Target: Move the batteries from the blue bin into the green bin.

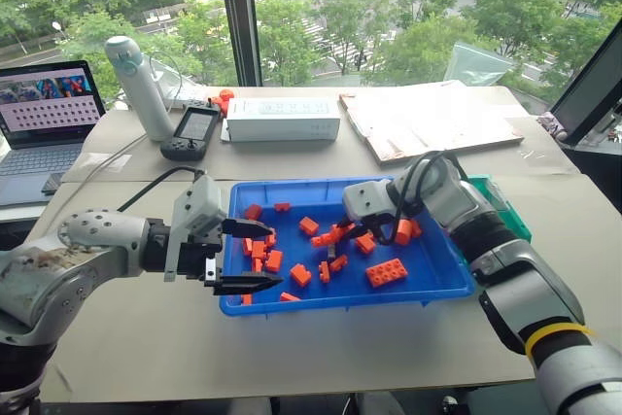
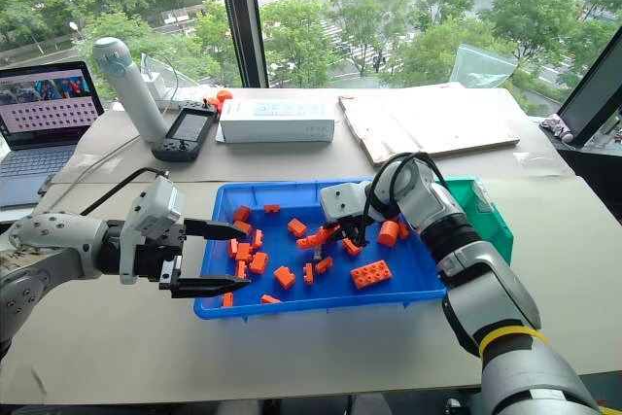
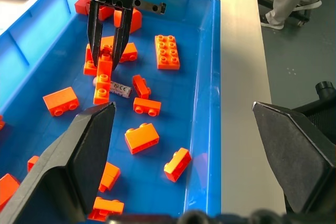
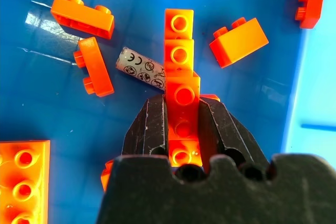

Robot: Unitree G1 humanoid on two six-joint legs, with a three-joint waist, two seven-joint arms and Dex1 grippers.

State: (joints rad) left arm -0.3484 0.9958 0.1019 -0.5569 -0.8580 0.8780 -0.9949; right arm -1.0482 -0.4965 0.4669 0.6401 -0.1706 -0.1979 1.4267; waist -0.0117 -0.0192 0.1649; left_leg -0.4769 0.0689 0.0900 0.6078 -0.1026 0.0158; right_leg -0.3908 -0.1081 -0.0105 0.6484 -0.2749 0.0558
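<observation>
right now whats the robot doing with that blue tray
The right end effector is down in the blue bin, its fingers closed on a long orange brick lying across a battery. The left end effector hangs open over the bin's other end. The green bin sits behind the right arm.

Bright daylight comes from the far window (image 1: pixel 321 7), lighting the table (image 1: pixel 321 157) evenly; shadows are soft and fall toward the near side. The blue bin (image 3: pixel 207 129) shows pale glare streaks on its floor. Both wrist views are sharp on the bricks (image 4: pixel 178 66), softer at the dark near fingers (image 3: pixel 79 156).
</observation>
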